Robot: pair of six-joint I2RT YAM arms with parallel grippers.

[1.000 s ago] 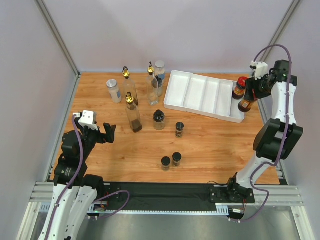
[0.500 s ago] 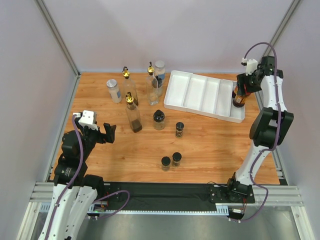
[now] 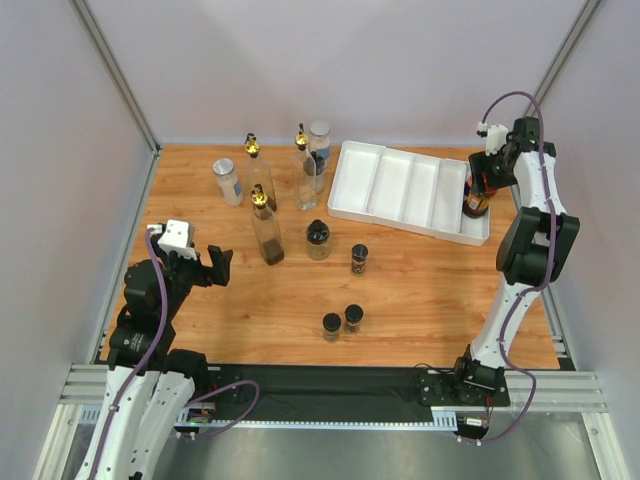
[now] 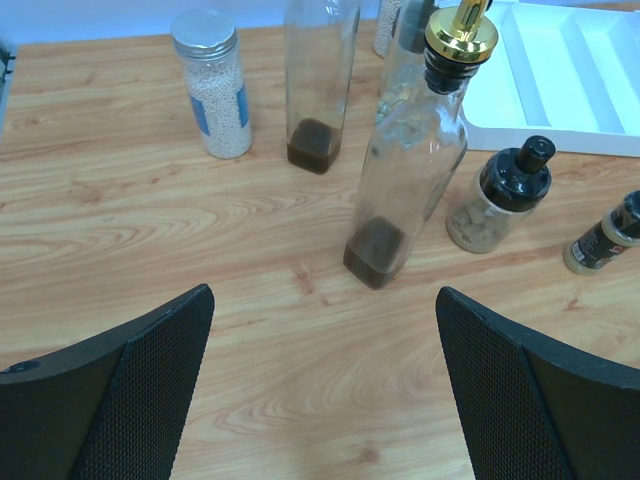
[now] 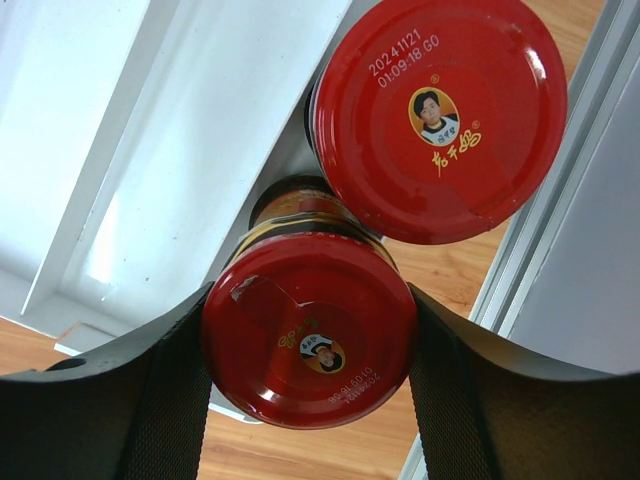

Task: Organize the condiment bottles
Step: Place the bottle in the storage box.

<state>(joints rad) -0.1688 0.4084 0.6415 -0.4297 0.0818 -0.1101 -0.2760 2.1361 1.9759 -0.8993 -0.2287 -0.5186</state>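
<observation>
Red-lidded jar (image 3: pixel 476 205) at right end of white tray (image 3: pixel 400 190), clamped in right jaws. Left wrist: left jaws wide apart above surface (image 4: pixel 200 260), gold-spouted bottle (image 4: pixel 405 170) ahead between them, untouched. Right wrist: same jar squeezed between both jaws, second red-lidded jar (image 5: pixel 440 115) just beside.

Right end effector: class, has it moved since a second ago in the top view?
Yes. The right end effector, shut on a red-lidded jar, has shifted left, over the right end of the white tray.
</observation>
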